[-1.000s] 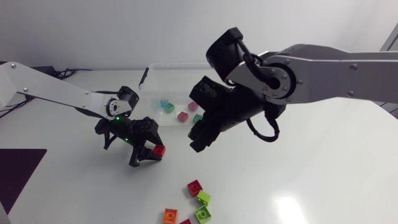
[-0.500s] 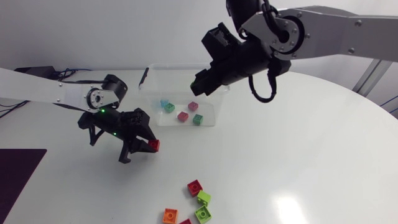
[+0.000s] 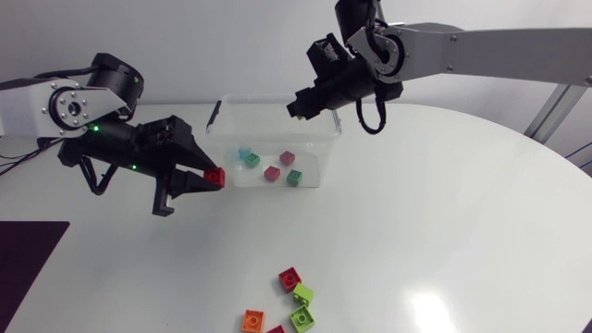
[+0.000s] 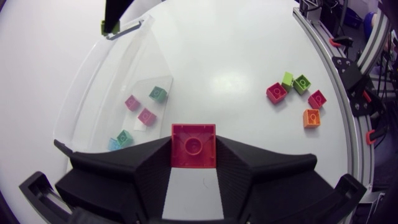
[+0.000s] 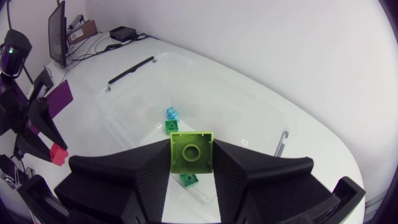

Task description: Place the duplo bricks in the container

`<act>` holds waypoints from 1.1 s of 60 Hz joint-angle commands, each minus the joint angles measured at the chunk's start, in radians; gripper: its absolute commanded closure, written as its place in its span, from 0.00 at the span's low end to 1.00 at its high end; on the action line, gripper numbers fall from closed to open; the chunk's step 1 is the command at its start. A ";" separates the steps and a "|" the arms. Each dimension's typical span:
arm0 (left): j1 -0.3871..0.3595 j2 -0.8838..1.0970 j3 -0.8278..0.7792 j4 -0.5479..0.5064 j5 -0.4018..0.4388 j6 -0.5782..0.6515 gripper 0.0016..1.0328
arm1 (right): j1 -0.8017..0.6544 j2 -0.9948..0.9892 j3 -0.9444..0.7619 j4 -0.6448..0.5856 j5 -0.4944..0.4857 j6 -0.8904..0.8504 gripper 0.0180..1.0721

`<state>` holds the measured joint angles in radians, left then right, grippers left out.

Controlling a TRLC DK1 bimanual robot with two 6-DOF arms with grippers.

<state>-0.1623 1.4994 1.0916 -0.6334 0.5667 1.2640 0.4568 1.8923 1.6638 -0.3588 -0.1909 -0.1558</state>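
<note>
Clear rectangular plastic container (image 3: 264, 129) holding five small studded bricks (image 3: 272, 172).
My left gripper (image 3: 211, 178) pinches a square red duplo brick (image 3: 215, 177) at its 9 o'clock; my right gripper (image 3: 298, 104), over its 1 o'clock rim, pinches a lime-green brick (image 5: 192, 151).

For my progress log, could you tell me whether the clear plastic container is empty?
Not empty: the clear plastic container holds five small bricks, one light blue, two green, two pink.
</note>
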 commanded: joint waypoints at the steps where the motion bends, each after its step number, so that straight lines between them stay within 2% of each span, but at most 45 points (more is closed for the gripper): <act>1: 0.010 -0.024 0.062 -0.012 0.018 -0.038 0.72 | -0.009 0.062 0.056 0.015 0.010 0.025 0.76; 4: 0.009 -0.024 0.088 -0.012 0.019 -0.058 0.72 | -0.012 0.093 0.088 0.007 0.016 0.025 0.70; 6: 0.009 -0.022 0.103 -0.012 0.021 -0.068 0.72 | -0.013 0.111 0.106 0.003 0.018 0.025 0.60; 12: 0.003 -0.002 0.159 0.000 0.021 -0.104 0.71 | -0.013 0.139 0.148 -0.012 0.036 0.024 0.13; 14: 0.000 0.010 0.179 0.012 0.021 -0.123 0.71 | -0.013 0.140 0.155 -0.019 0.038 0.024 0.04; 27: -0.022 0.107 0.301 0.098 0.021 -0.227 0.71 | -0.023 0.108 0.152 -0.025 0.041 0.022 0.04; 35: -0.036 0.185 0.379 0.167 0.019 -0.301 0.70 | -0.030 0.036 0.093 -0.026 0.039 0.019 0.05; 50: -0.059 0.401 0.573 0.244 -0.025 -0.388 0.69 | -0.013 -0.202 -0.162 -0.043 0.027 -0.007 0.05; 62: -0.074 0.575 0.725 0.247 -0.073 -0.399 0.68 | 0.046 -0.371 -0.415 -0.071 0.018 -0.019 0.05; 65: -0.075 0.605 0.757 0.247 -0.083 -0.402 0.60 | 0.065 -0.389 -0.460 -0.085 0.019 -0.019 0.05; 66: -0.077 0.619 0.772 0.247 -0.093 -0.402 0.52 | 0.074 -0.397 -0.477 -0.094 0.021 -0.019 0.05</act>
<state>-0.2306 2.0476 1.7901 -0.3916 0.4908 0.8879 0.4976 1.5196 1.2804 -0.4194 -0.1684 -0.1574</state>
